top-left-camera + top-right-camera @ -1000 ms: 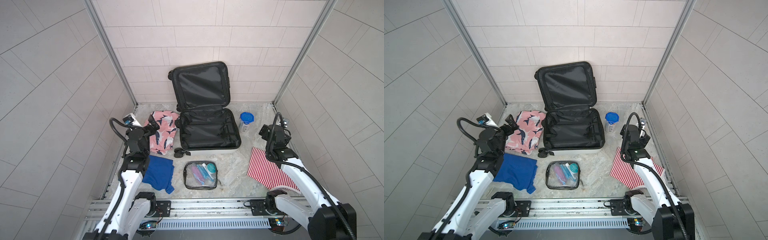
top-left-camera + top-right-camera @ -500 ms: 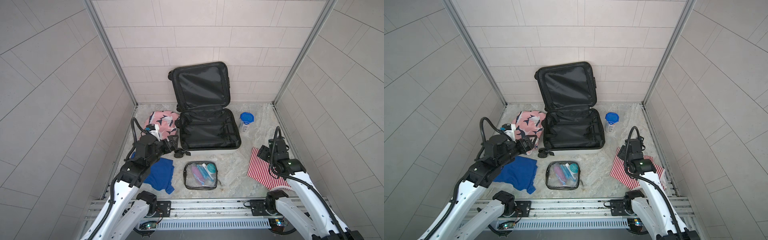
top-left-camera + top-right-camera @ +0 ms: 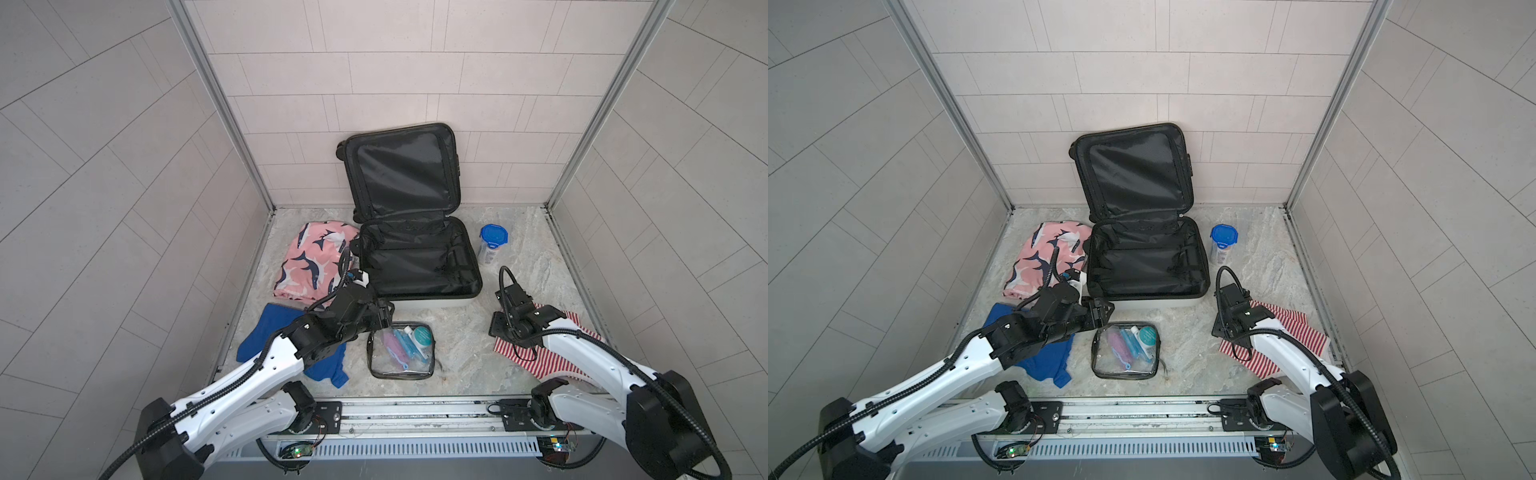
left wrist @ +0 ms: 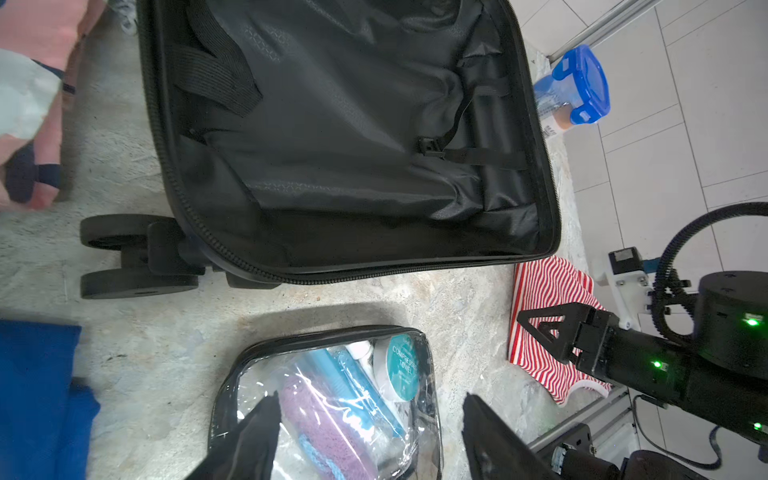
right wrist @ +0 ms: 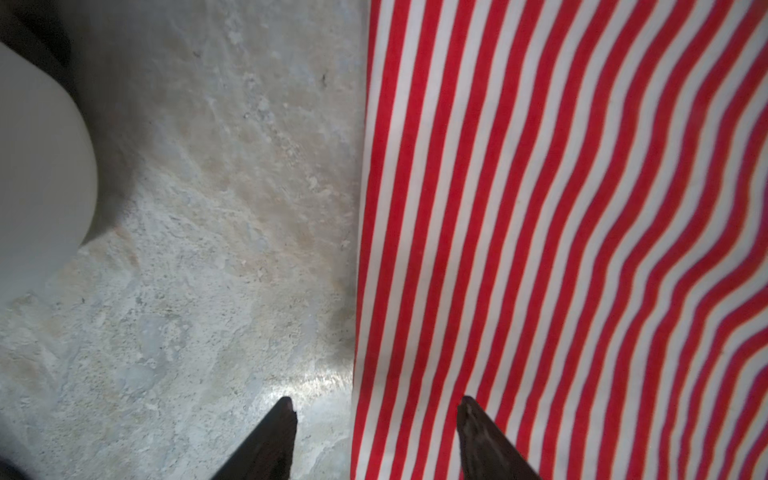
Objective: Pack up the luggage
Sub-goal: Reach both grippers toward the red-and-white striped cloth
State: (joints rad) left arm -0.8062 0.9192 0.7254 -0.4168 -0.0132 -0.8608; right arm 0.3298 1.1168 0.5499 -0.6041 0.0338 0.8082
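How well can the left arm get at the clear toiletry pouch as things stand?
Probably yes. In the left wrist view the left tool hangs close over the clear pouch, jaws apart, and nothing lies between them. The luggage stands beside it, not in the way.

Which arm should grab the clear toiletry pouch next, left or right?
Left. The left gripper hovers right over the toiletry pouch with jaws open, while the right gripper is farther off, at the edge of the striped cloth.
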